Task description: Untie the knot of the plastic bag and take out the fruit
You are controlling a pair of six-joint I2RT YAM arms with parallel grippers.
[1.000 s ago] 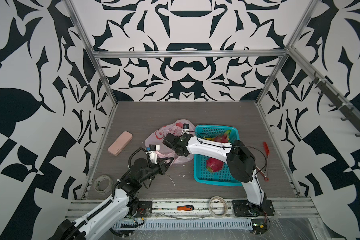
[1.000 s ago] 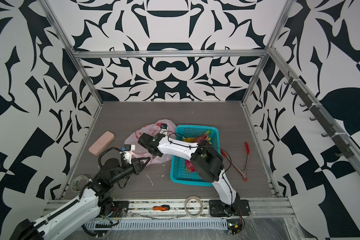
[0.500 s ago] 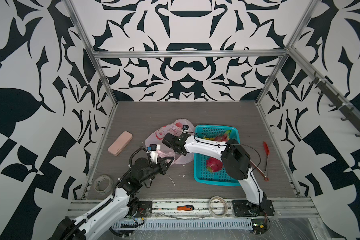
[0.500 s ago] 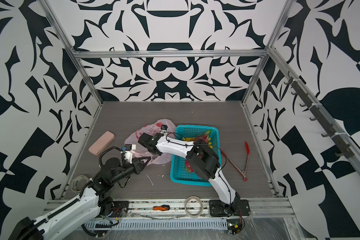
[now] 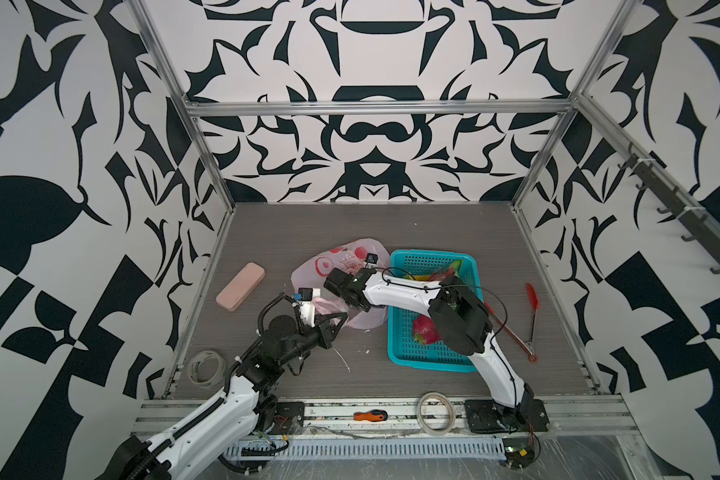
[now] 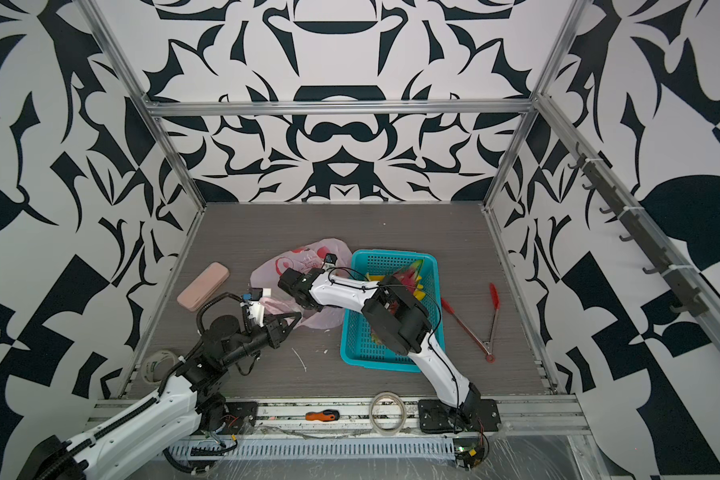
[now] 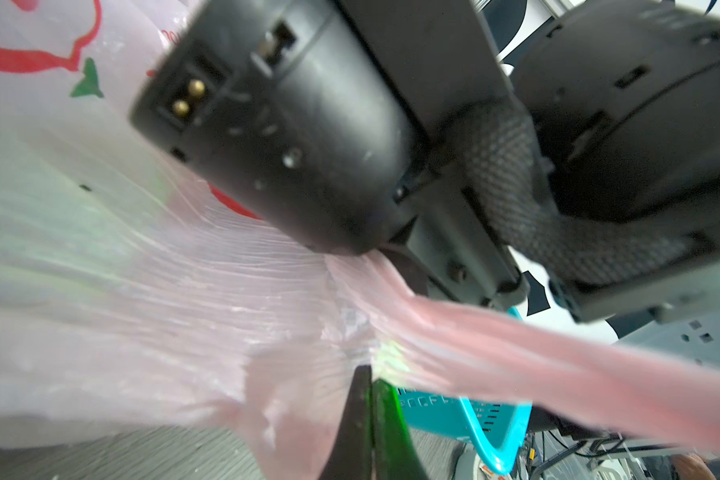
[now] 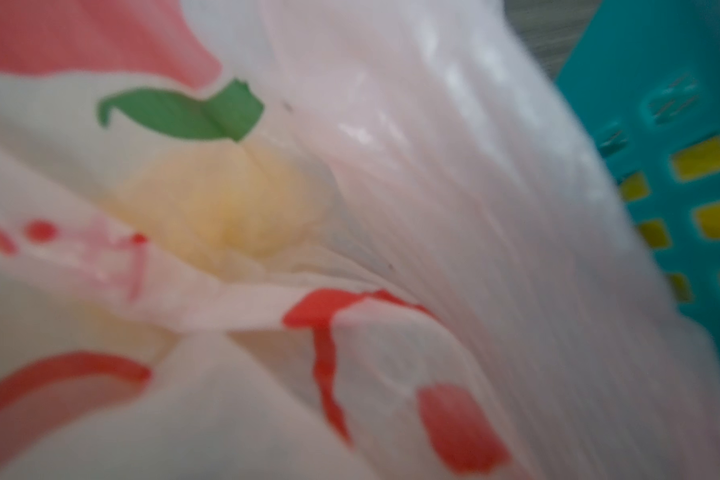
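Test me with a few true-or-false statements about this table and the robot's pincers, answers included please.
1. The teal basket holds a magenta dragon fruit. True.
2. The plastic bag lies inside the basket. False: it lies on the table beside the basket, to its left in both top views.
3. The red tongs lie on the table, outside the basket. True.
4. The left pincer stands wide open, clear of the bag. False: it is shut on the bag's thin plastic.
5. A pink case lies on the table, apart from the bag. True.
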